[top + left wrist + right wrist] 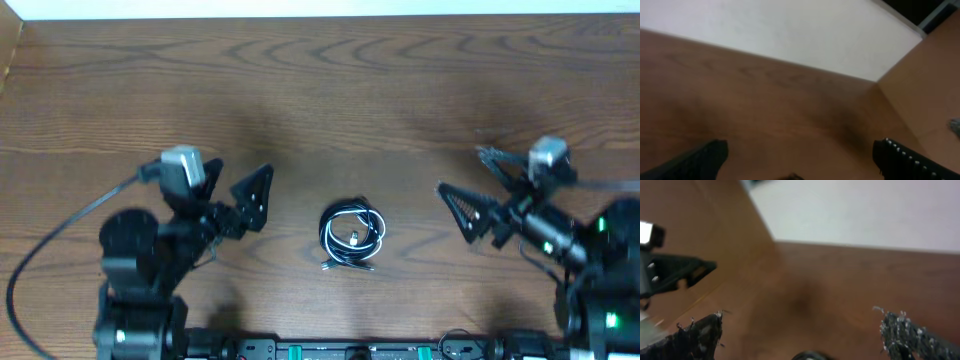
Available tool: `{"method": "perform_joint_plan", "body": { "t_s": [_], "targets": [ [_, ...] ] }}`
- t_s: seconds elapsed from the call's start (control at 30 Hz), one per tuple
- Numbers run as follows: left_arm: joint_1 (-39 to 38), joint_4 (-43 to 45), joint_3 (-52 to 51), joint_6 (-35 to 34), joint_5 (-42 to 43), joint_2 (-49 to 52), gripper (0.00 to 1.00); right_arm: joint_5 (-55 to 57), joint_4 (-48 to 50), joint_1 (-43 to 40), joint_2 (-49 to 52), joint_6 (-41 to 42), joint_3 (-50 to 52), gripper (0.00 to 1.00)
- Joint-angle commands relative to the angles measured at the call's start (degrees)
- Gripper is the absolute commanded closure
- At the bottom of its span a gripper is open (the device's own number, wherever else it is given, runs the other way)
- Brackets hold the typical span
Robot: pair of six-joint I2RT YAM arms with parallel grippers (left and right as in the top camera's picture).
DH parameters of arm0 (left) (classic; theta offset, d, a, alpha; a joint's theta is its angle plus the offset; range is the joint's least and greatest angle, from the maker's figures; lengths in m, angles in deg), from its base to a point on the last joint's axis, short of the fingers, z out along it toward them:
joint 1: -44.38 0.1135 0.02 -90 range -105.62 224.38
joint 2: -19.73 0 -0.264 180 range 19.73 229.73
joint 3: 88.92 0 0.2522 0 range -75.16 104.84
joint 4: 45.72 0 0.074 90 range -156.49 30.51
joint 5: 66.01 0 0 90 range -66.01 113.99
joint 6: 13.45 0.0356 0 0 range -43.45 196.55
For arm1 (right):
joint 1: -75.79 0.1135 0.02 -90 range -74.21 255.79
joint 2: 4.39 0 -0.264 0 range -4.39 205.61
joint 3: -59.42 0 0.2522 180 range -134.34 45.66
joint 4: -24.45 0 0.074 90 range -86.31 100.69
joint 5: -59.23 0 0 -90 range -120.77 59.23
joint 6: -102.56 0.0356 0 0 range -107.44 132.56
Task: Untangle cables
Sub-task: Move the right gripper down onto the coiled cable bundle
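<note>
The cables [352, 236] lie as one small coiled bundle of thin black and white cords on the wooden table [330, 90], midway between the two arms. My left gripper [236, 186] stands open to the left of the bundle and apart from it. In the left wrist view the left gripper [800, 151] has only bare table between its fingers. My right gripper [472, 180] is open to the right of the bundle, also apart. From the right wrist the gripper [802, 322] holds nothing, and a dark edge of the cables [810, 356] shows at the bottom.
A thick black wire [55, 235] loops off the left arm over the table's left side. The left arm [670, 272] shows at the left of the right wrist view. A pale wall [790, 35] runs along the table's far edge.
</note>
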Motion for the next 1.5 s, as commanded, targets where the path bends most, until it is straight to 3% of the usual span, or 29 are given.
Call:
{"method": "perform_joint_plan", "body": {
  "t_s": [0.0, 0.07, 0.17, 0.23, 0.33, 0.43, 0.63, 0.83, 1.3, 1.47],
  "targets": [
    [-0.17, -2.6, 1.73, -3.43, 5.66, 4.11, 0.02, -7.04, -2.8, 0.28, 8.0, -1.95, -1.05, 0.01],
    [-0.17, -6.54, 1.73, -1.46, 7.98, 5.18, 0.02, -7.85, -8.63, 0.28, 11.41, -2.43, -1.03, 0.01],
    [-0.17, -12.17, 1.73, 10.36, 6.69, 6.01, 0.02, -3.58, -9.51, 0.5, 17.81, -3.1, -0.98, 0.01],
    [-0.17, -15.69, 1.75, 10.14, -0.46, 5.9, 0.02, 1.11, -10.95, 1.42, 21.14, -4.04, -0.98, 0.01],
    [-0.17, -20.63, 1.75, 9.66, -13.62, 5.88, 0.02, 18.91, -15.04, 6.47, 26.27, -4.09, -0.98, 0.01],
    [-0.17, -23.89, 1.75, 9.49, -20.57, 5.88, 0.02, 32.74, -16.35, 18.36, 31.76, -4.02, -0.98, 0.01],
    [-0.17, -24.83, 1.75, 9.55, -22.49, 5.88, 0.02, 48.59, -9.75, 35.1, 36.52, -3.8, -1.01, 0.01],
    [-0.17, -27.15, 1.73, 9.77, -17.75, 5.88, 0.02, 62.97, -3.93, 44.02, 40.68, -3.8, -0.98, 0.01],
    [-0.17, -27.61, 1.73, 9.77, -17.75, 5.88, 0.02, 64.96, 5.9, 44.33, 56.24, -3.76, -0.98, 0.14],
    [-0.17, -27.56, 1.73, 9.77, -17.75, 5.88, 0.02, 64.48, 5.84, 44.35, 59.1, -3.74, -0.98, 0.3]
  ]
}}
